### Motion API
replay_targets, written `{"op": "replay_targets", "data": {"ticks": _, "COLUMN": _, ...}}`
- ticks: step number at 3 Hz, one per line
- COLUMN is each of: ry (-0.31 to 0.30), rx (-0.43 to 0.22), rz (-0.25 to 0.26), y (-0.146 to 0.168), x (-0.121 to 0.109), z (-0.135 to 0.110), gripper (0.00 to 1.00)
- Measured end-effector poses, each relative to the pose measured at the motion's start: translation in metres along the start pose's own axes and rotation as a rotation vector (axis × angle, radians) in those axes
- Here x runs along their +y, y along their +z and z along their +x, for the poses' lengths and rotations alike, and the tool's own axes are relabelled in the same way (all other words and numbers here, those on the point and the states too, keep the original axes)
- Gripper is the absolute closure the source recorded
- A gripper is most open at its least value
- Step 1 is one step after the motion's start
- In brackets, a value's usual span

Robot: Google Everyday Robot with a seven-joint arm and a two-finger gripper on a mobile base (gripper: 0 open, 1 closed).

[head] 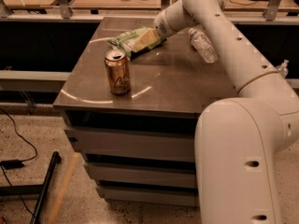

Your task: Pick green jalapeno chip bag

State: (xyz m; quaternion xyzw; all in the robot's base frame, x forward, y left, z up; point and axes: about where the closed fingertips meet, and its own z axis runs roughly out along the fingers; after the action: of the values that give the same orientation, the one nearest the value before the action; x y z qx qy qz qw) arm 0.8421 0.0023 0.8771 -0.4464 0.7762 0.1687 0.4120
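**Gripper at the chip bag**

The gripper (145, 39) is pressed against one end of the green jalapeno chip bag (124, 40), a flat, crinkly foil bag laid at the far side of the smooth table (177, 83). Whether the bag is grasped cannot be told. A shiny bronze can (117, 72) is stood nearby, and a clear plastic bottle (202, 45) is laid apart.

One bag (122, 38), one can (117, 72), one bottle (203, 45) (gripper (144, 40) at bag).
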Motion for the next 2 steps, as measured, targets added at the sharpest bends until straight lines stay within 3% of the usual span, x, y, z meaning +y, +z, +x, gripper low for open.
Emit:
{"op": "replay_targets", "data": {"ticks": 1, "ry": -0.014, "rx": -0.047, "rz": 0.016, "y": 0.014, "x": 0.004, "z": 0.001, "gripper": 0.26}}
{"op": "replay_targets", "data": {"ticks": 2, "ry": -0.012, "rx": 0.002, "rz": 0.048, "y": 0.031, "x": 0.009, "z": 0.021, "gripper": 0.57}}
